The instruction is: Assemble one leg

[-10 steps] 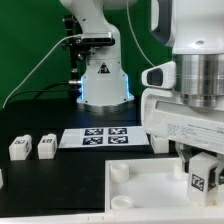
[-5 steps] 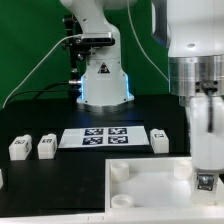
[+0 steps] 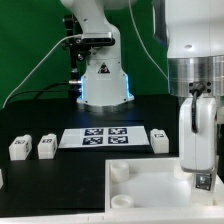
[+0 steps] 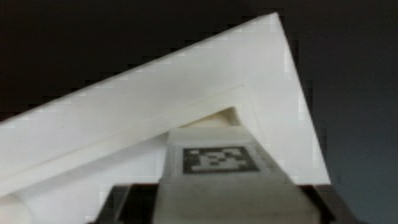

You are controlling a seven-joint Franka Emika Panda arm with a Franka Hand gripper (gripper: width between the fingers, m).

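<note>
The fingers (image 3: pixel 196 135) are pointing straight down at the exterior view's right edge, and they are clamping a leg (image 3: pixel 203 182) between their tips. In the wrist view the same leg (image 4: pixel 219 170) is sitting upright between the two dark finger pads (image 4: pixel 125 203), its black-and-white tag facing the camera, so the gripper (image 3: pixel 202 180) is grasping it firmly.

The held leg is hanging over the near right corner of the big white tray (image 3: pixel 150 190), right at that corner's rim; whether it is touching the tray or just above it is not clear. In the wrist view the tray's corner (image 4: pixel 196 90) is showing as a white wedge directly behind the leg. A round socket (image 3: pixel 119 171) is standing in the tray's rear corner toward the exterior view's left, and a second one (image 3: pixel 120 199) is sitting nearer the camera on the same side.

Another leg (image 3: pixel 159 138) is lying on the black table (image 3: pixel 40 185) just behind the tray, beside the right end of the marker board (image 3: pixel 104 137). Two more legs, one (image 3: pixel 20 147) and the other (image 3: pixel 46 147), are sitting side by side to the exterior view's left of that board. Behind the board the arm's white base (image 3: pixel 103 78) is standing in front of a green backdrop (image 3: pixel 30 40).
</note>
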